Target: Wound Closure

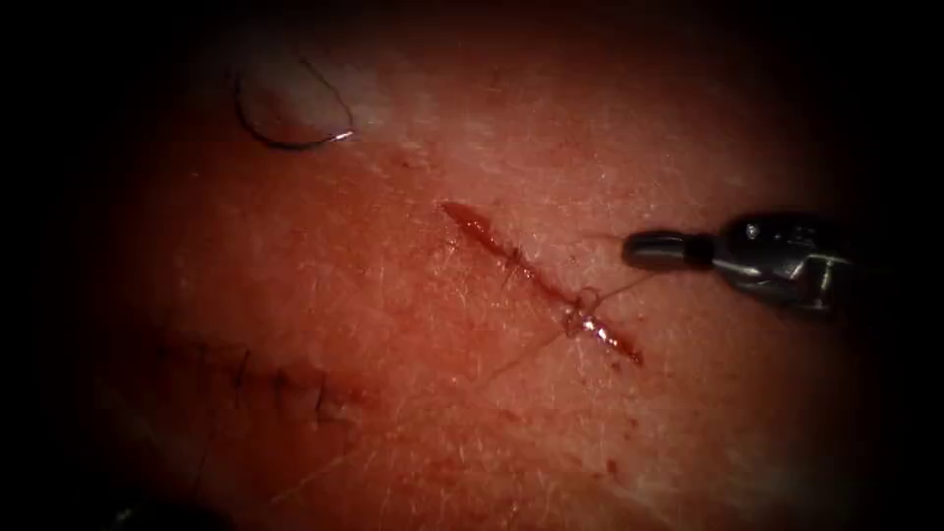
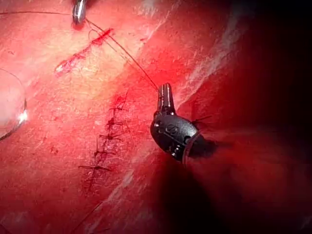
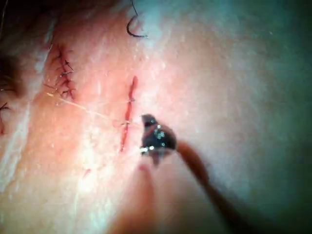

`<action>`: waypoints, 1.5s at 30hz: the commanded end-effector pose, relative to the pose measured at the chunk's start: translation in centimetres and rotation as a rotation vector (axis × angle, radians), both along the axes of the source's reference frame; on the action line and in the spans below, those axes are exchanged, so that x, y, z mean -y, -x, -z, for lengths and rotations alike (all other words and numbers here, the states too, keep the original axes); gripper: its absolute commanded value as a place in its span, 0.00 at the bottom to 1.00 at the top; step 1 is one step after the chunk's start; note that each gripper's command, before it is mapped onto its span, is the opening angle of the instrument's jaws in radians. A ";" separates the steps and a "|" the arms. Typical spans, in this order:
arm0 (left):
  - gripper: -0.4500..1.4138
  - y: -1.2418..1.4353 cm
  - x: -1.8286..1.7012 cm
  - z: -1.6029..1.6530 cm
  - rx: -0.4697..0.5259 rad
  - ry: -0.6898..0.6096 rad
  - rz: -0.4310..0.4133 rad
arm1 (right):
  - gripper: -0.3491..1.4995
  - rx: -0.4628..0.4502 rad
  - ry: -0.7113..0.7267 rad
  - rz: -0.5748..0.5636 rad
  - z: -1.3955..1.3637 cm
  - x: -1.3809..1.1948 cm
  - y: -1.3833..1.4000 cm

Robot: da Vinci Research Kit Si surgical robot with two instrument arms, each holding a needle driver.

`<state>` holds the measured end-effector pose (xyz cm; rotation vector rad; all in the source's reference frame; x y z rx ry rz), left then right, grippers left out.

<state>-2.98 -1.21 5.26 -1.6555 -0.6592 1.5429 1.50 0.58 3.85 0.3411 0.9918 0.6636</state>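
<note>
Right of cut: right pincer (image 1: 641,250), jaws together on thread (image 1: 619,288)
Left pincer (image 2: 165,92): jaws closed, gripping thread's other end
Cut (image 1: 536,280): thread looped across it
Needle (image 1: 285,123): free on tissue (image 1: 393,393), far left of cut

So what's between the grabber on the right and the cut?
In the endoscope view, a thin thread runs from the right tool to a loop on the cut. Otherwise just bare tissue.

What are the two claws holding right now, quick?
Left claw: shut on the thread.
Right claw: shut, apparently on the thread too.
Needle: lying loose on the tissue, left of the cut.
</note>
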 end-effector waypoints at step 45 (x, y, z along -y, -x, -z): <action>0.00 0.05 0.96 -0.48 -0.032 -0.035 -0.010 | 0.00 0.079 0.068 -0.075 -0.29 -0.32 0.18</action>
